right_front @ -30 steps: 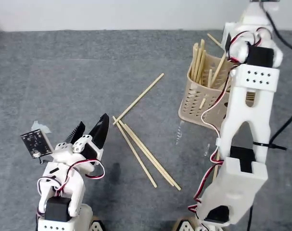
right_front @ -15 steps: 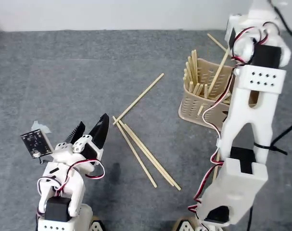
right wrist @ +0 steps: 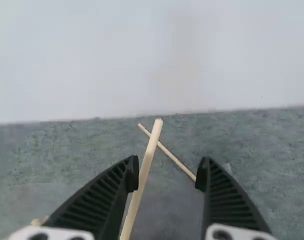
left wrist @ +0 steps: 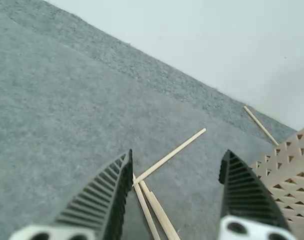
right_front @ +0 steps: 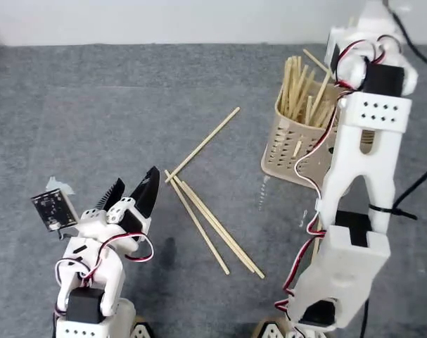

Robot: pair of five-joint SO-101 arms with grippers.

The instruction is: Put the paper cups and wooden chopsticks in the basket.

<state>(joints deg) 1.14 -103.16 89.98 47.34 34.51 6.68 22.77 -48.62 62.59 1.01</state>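
Since half a second ago the basket (right_front: 287, 151) has tipped back to a steeper stance against the right arm (right_front: 364, 162). The bundle of chopsticks (right_front: 301, 84) in it now fans upward instead of leaning over the rim. The left arm (right_front: 93, 282) and the loose sticks have kept their places.

At the near left of the grey mat (right_front: 93, 113), the left arm carries a small dark board (right_front: 51, 211) at its side. The left gripper (right_front: 132, 196) (left wrist: 177, 200) is held well above the mat with its jaws well apart and nothing between them.

Just beyond its tips lies a single chopstick (right_front: 202, 146) (left wrist: 169, 156), running diagonally toward the basket. Its near end meets a crossed group of chopsticks (right_front: 213, 225) (left wrist: 153, 212) that slants the other way, toward the base of the right arm.

Farther right stands the perforated tan basket (left wrist: 287, 160), tilted and touching the right arm. A stray chopstick (right_front: 313, 60) (left wrist: 261, 125) lies on the mat behind it, near the white wall (right wrist: 152, 50).

At the far right the right gripper (right wrist: 167, 175) faces that wall with its jaws apart. One pale upright chopstick (right wrist: 150, 145) rises along the inner face of one jaw, and whether it touches that jaw cannot be told. It crosses a flat-lying chopstick (right wrist: 177, 159) on the mat beyond.
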